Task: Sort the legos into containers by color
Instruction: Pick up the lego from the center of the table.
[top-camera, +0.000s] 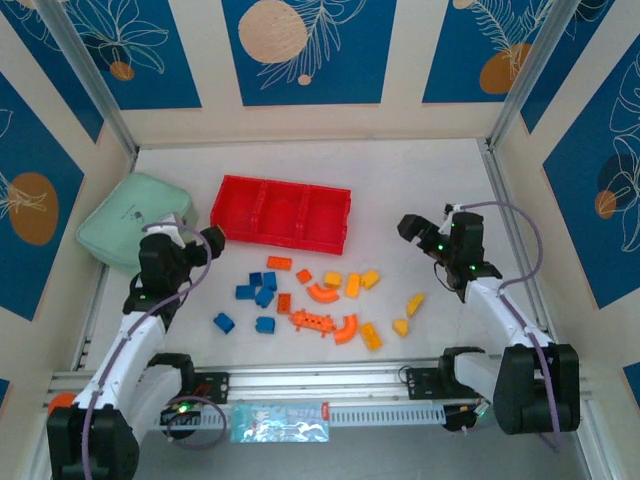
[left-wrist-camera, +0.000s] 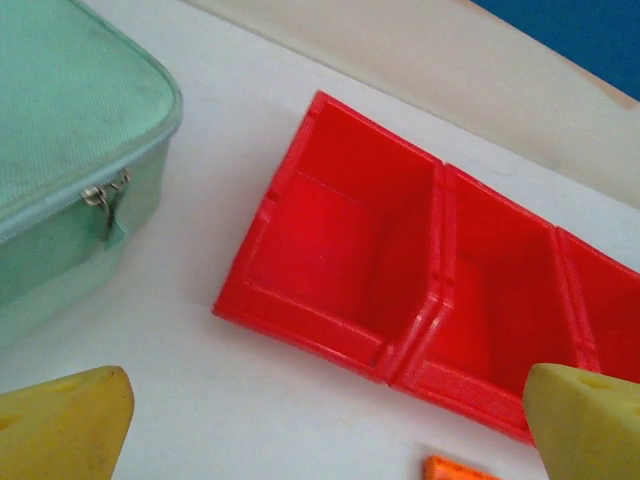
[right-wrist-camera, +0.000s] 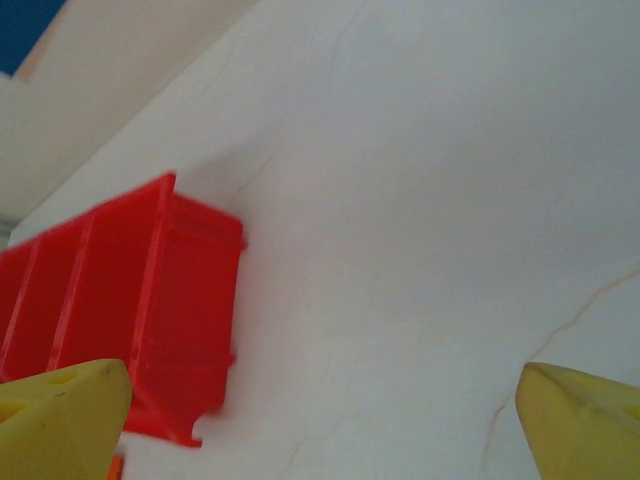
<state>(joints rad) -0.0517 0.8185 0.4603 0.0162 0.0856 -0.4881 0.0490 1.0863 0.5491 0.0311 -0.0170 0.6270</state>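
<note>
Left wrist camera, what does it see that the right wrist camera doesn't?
Left wrist view: the mint-green case with its zipper pull, and a look down inside the red tray, whose compartments are empty.
Right wrist view: the tray's outer end wall seen from the side, and a wide stretch of white table with thin lines across it.
Shared: the red tray, some table, and that arm's own yellow jaws standing open at the bottom corners.
</note>
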